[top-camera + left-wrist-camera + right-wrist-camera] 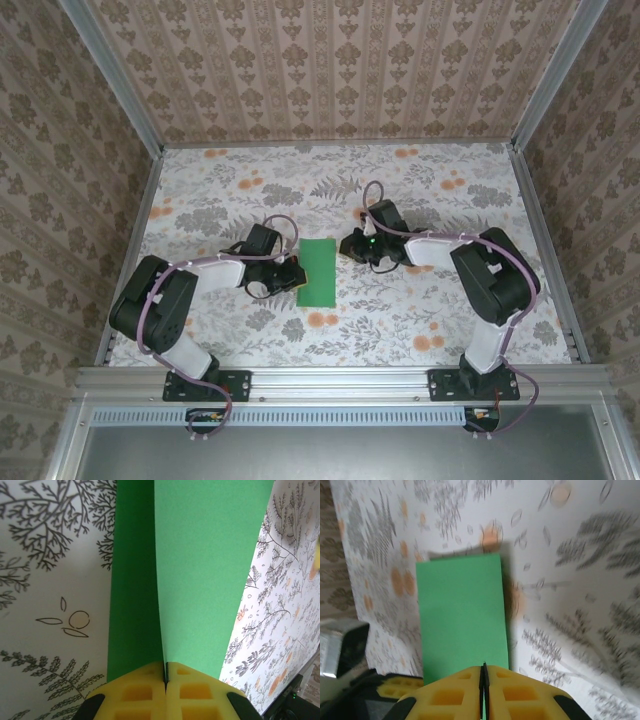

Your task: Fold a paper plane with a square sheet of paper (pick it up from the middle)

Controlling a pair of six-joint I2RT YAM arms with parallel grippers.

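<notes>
The green sheet of paper point(318, 272) lies mid-table as a narrow rectangle, doubled over along its length. No pointed plane shape is in view. My left gripper point(297, 272) sits at the sheet's left edge. In the left wrist view its yellow fingers point(140, 695) are shut on the paper point(200, 580), with one layer rising from the pinch point(165, 672) beside a flat layer. My right gripper point(347, 245) hovers at the sheet's upper right corner. It is slightly open with nothing seen between its pads, and the paper point(462, 615) lies beyond and below it.
The floral tablecloth point(420, 200) covers the whole table, with patterned walls point(330, 70) on three sides and a metal rail point(340, 380) along the near edge. The left gripper's yellow finger point(395, 690) appears at the bottom left of the right wrist view.
</notes>
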